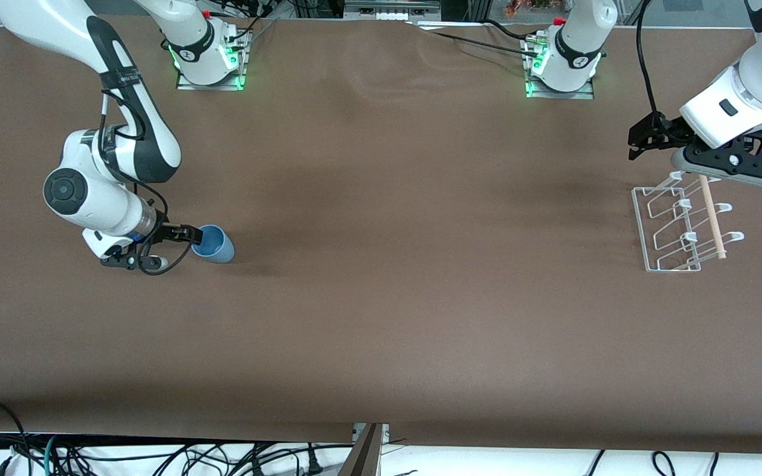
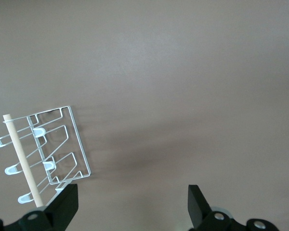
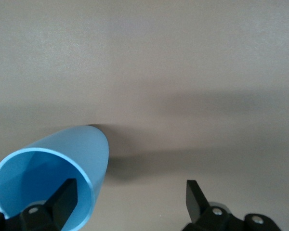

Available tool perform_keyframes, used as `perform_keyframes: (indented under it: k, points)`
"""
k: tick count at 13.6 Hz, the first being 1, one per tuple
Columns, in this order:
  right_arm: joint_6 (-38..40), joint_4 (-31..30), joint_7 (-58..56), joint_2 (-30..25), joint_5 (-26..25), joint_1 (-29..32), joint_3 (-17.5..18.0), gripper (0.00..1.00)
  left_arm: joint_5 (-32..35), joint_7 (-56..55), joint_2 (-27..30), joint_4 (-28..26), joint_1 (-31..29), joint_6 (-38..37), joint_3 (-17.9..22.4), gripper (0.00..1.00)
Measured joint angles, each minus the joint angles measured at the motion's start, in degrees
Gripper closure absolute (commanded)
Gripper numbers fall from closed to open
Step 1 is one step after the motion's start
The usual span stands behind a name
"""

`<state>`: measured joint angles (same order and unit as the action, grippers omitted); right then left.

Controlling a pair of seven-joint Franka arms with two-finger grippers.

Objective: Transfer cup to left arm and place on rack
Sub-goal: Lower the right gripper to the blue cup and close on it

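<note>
The light-blue cup [image 1: 217, 245] stands upright on the brown table toward the right arm's end, its mouth facing up toward my right gripper [image 1: 188, 234]. In the right wrist view the right gripper [image 3: 131, 190] is open: one finger sits inside the mouth of the cup [image 3: 67, 154], the other is outside, well apart from the wall. My left gripper [image 1: 637, 141] is open and empty, up over the table by the edge of the white wire rack [image 1: 645, 231] farthest from the front camera. The rack [image 2: 72, 139] and its wooden rod [image 2: 24, 161] show in the left wrist view, beside the left gripper [image 2: 133, 192].
The brown table cover [image 1: 394, 264] stretches between cup and rack. The two arm bases [image 1: 209, 59] [image 1: 561, 66] stand along the edge farthest from the front camera. Cables hang below the near edge [image 1: 156, 456].
</note>
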<state>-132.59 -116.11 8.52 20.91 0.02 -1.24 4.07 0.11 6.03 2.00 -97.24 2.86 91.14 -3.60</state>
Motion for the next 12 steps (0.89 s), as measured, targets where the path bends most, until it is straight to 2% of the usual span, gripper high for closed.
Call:
perform_keyframes:
  k: [3,5,6,7,8,9,10,12]
  points:
    - [-1.3,-0.2,0.0,1.1,0.0,-0.4,0.0,0.02,0.0,0.0,0.0,0.0,0.0,0.0,0.0,0.0]
    - [-1.9,-0.2,0.0,1.6,0.0,-0.9,0.2,0.46,0.0,0.0,0.0,0.0,0.0,0.0,0.0,0.0]
    - [-1.9,-0.2,0.0,1.8,0.0,-1.1,0.2,0.62,0.0,0.0,0.0,0.0,0.0,0.0,-0.1,0.0]
    - [-2.0,-0.2,0.0,1.9,0.0,-1.2,0.2,0.73,0.0,0.0,0.0,0.0,0.0,0.0,-0.1,0.0]
    - [-2.0,-0.2,0.0,1.9,0.0,-1.2,0.2,0.82,0.0,0.0,0.0,0.0,0.0,0.0,-0.1,0.0]
    - [-2.0,-0.2,0.0,1.9,0.0,-1.2,0.2,0.84,0.0,0.0,0.0,0.0,0.0,0.0,-0.1,0.0]
    - [-2.0,-0.2,0.0,1.9,0.0,-1.2,0.2,0.93,0.0,0.0,0.0,0.0,0.0,0.0,-0.1,0.0]
    - [-2.1,-0.1,0.0,1.9,0.0,-1.2,0.2,1.0,0.0,0.0,0.0,0.0,0.0,0.0,-0.1,0.0]
